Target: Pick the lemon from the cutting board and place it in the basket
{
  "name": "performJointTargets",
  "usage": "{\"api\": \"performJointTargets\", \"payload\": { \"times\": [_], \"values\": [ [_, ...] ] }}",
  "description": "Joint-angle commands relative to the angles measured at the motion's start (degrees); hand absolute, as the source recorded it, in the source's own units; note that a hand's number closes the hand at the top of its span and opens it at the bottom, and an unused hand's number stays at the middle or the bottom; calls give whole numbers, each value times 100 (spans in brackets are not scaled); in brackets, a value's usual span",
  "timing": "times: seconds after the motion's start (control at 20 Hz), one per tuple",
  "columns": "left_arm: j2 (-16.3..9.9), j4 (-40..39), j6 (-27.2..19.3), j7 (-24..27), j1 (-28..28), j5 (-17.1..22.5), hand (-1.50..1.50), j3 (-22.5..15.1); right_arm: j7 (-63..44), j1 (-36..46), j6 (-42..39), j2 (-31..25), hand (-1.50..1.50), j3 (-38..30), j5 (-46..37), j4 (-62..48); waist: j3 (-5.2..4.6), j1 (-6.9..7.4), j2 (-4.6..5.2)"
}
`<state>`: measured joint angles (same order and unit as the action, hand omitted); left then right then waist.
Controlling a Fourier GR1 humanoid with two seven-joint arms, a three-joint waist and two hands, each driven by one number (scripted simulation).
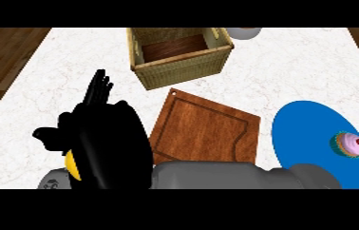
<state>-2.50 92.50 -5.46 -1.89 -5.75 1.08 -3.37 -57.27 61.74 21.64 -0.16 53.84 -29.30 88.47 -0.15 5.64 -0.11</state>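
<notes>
The lemon [70, 166] shows only as a yellow sliver at the lower left, left of the wooden cutting board [203, 129]. My right hand [116, 138] is curled over it, and its grey forearm comes in along the lower edge from the right. The hand hides most of the fruit. My left hand [98, 89] rests at the left with straight fingers pointing up, partly merged with the black of the right hand. The wicker basket [184, 68] stands at the back centre, beyond the board, with a dark wooden floor showing inside. Nothing lies on the visible part of the board.
A blue plate [308, 129] sits at the right with a small pink frosted cake [348, 143] on it at the frame's edge. A pale round object [243, 32] peeks out behind the basket's right corner. Brown wood borders the white marble counter at the far left.
</notes>
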Motion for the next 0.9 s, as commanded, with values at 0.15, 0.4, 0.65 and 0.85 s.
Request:
{"api": "performJointTargets", "payload": {
  "times": [0.15,0.4,0.65,0.85],
  "values": [
    [3,303,-60,-112,220,-20,0,-23,-1024,1483,558,14,150,-378,825,-464,-2,-187,-19],
    [-119,1,-97,44,101,22,0,283,-1585,1915,193,13,150,-421,713,-803,0,-411,-24],
    [23,292,-171,196,566,-56,0,120,-1457,2157,-375,13,150,-593,520,-1470,5,-458,-20],
    [-103,215,-39,146,345,117,0,317,-548,1966,-550,-4,150,-1239,540,-1972,10,-516,16]
  ]
}}
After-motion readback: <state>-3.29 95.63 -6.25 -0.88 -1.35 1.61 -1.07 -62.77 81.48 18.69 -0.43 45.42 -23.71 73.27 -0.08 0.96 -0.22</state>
